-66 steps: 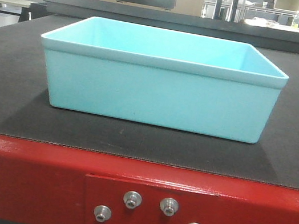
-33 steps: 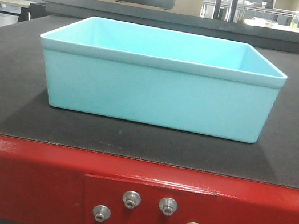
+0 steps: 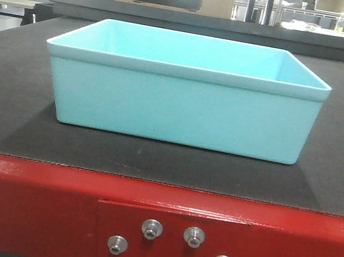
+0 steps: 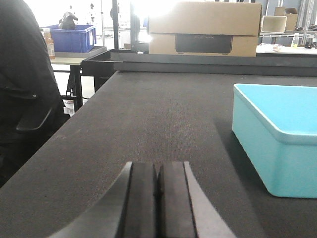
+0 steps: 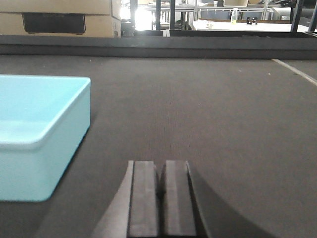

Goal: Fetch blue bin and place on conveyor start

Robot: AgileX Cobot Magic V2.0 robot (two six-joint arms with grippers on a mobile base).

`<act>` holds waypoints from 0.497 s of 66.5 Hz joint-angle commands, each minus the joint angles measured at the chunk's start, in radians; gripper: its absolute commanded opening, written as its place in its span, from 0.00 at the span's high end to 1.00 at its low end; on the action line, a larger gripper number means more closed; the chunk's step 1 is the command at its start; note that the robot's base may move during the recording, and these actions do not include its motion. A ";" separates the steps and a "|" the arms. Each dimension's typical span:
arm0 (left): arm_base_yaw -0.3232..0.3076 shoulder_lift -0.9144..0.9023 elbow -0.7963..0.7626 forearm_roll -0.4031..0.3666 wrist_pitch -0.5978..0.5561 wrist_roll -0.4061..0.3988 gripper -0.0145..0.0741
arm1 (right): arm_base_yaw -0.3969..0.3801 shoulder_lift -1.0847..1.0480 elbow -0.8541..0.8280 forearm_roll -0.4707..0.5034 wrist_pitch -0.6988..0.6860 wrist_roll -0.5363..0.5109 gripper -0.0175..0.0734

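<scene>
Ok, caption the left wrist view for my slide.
Left gripper, jaws shut, low over the black belt, blue bin resting to its right.

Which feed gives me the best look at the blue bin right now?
The front-facing view: the whole blue bin sits centred on the black belt, both ends and rim visible. The left wrist view catches only its left end at the frame's right edge; the right wrist view only its right end.

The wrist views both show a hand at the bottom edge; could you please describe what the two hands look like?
Both look alike. The left hand and right hand each show two flat, rectangular, matte dark-grey rubbery pads, flanked by smooth grey outer shells that flare toward the camera. No cables, markings or labels are visible.
</scene>
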State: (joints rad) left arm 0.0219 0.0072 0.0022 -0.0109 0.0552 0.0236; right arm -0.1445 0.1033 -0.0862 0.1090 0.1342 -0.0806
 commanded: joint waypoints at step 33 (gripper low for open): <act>0.003 -0.007 -0.002 -0.008 -0.025 0.002 0.96 | -0.005 -0.103 0.086 0.007 -0.060 -0.009 0.99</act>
State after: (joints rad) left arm 0.0219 0.0051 0.0022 -0.0109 0.0490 0.0236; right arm -0.1445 0.0064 0.0000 0.1127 0.1007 -0.0824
